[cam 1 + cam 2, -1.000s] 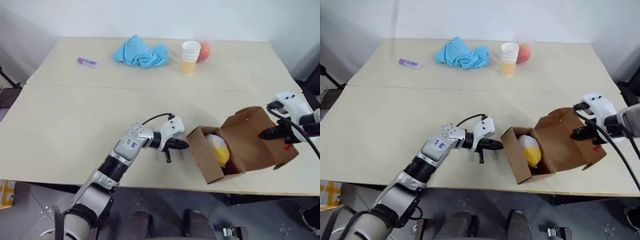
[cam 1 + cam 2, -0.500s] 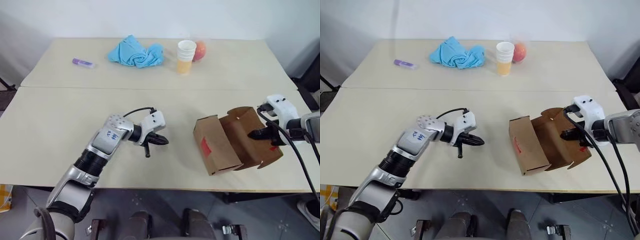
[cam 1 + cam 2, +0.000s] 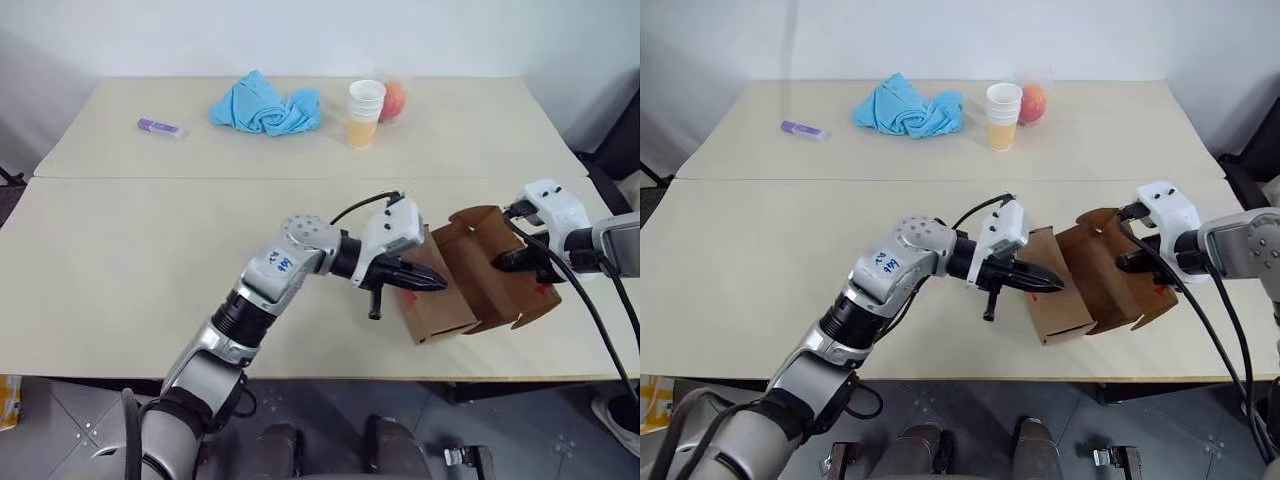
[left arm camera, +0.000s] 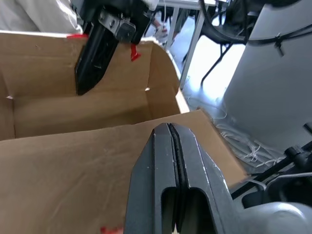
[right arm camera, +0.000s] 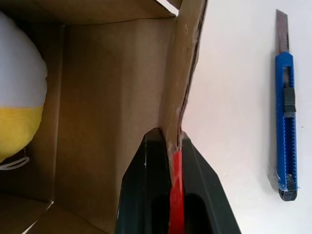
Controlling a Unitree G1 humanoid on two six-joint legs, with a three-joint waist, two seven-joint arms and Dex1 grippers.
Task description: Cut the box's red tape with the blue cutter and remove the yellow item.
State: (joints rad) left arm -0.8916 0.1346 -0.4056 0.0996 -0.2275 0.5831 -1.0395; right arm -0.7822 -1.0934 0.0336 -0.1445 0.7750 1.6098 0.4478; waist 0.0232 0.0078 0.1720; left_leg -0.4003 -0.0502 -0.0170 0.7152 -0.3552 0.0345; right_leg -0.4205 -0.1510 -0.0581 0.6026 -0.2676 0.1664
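The left end effector [image 3: 425,283], its fingers pressed together and empty, hangs against the left side of the box [image 3: 437,295]. The box lies open at the surface's [image 3: 150,250] near right edge, with the yellow item [image 5: 17,124] inside. The right end effector [image 5: 173,146] is clamped on the lid's edge, where red tape [image 5: 175,185] clings. The blue cutter [image 5: 285,126] lies just beside the box.

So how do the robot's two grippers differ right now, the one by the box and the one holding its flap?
The right gripper is pinching the box's open flap, while the left gripper is shut with nothing between its fingers. The left gripper reaches in level from the side, up against the box's left wall; the right gripper angles down onto the flap. Both have two black fingers, closed.
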